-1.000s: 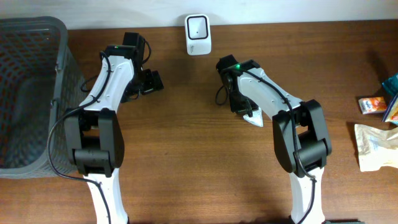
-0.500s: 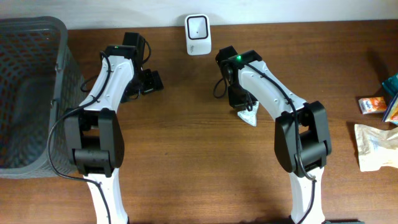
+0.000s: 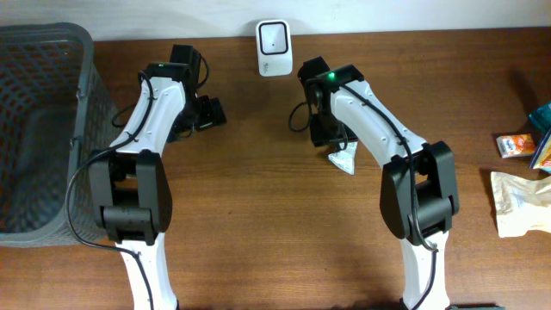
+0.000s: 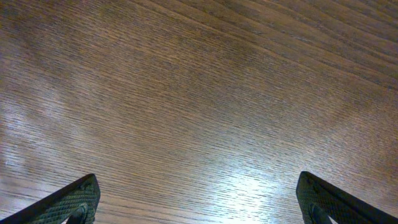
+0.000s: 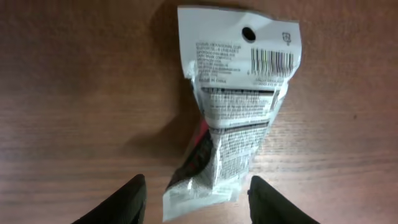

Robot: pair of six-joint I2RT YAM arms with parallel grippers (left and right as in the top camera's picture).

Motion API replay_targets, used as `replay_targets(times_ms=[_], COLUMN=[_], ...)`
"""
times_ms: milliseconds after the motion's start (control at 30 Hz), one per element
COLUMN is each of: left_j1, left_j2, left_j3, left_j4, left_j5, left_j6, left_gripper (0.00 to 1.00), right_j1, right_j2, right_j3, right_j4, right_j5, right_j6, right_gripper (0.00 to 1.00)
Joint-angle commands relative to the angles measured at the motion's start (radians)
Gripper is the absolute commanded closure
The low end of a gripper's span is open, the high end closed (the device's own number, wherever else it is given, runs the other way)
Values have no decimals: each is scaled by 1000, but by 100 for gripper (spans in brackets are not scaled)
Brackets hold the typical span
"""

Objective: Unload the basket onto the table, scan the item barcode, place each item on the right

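Freed, one packet [image 5: 239,93] lies between parted jaws of the right gripper [image 5: 200,199].

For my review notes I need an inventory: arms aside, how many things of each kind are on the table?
Grey basket: 1
White scanner: 1
Packets: 3, namely white packet, orange packet, pale bag
Blue item, cut by the frame edge: 1
Total: 6
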Motion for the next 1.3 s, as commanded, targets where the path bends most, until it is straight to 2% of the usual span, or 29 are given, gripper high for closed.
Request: replay_targets(times_ms=[0, 100, 333, 500, 600, 1033, 1267], left_j1=[-5, -5, -5, -5, -5, -5, -5], left_j2=[-30, -30, -30, -30, -30, -30, -30], left_j3=[-4, -4, -4, -4, -4, -4, -4], left_j4=[-1, -2, -1, -1, -1, -1, -2], left_j5=[-7, -7, -7, -7, -7, -7, -7], left_j6=[2, 2, 2, 2, 2, 2, 2], left_gripper=[1, 1, 1, 1, 1, 1, 1], right_j1=[-2, -2, -3, -3, -3, -3, -32], right_j2=[4, 5, 5, 5, 5, 5, 5], right_j3=[-57, -114, -167, -167, -166, 18, 43], right_j4=[34, 96, 142, 154, 155, 25, 20], right_j5=[61, 61, 95, 110, 105, -154, -573], right_j6=[-2, -1, -1, 0, 7, 1, -66], right_gripper=[49, 62, 66, 87, 96, 96, 96])
